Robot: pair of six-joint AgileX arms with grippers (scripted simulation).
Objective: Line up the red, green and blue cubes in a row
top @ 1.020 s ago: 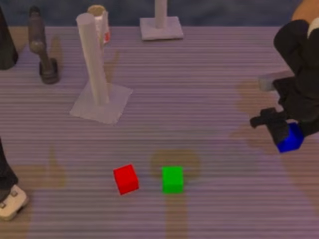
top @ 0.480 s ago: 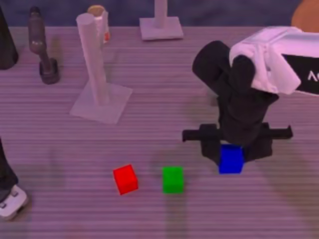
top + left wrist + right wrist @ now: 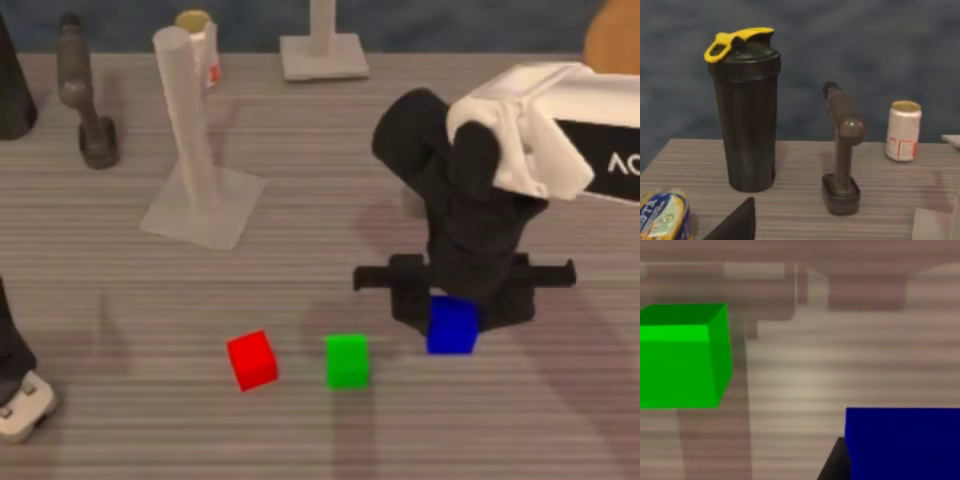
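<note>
Nearby, green cube beside held blue cube

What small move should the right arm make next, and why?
Probably lower the blue cube to the table, level with the green cube, and release. The right gripper holds it just right of green, slightly farther back; red cube and green already lie side by side.

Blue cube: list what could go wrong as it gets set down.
The right pincer holds the blue cube close beside the green cube; a leftward drift could knock it out of line with the red cube. The blue cube sits farther back than the others, so releasing now might break the row.
</note>
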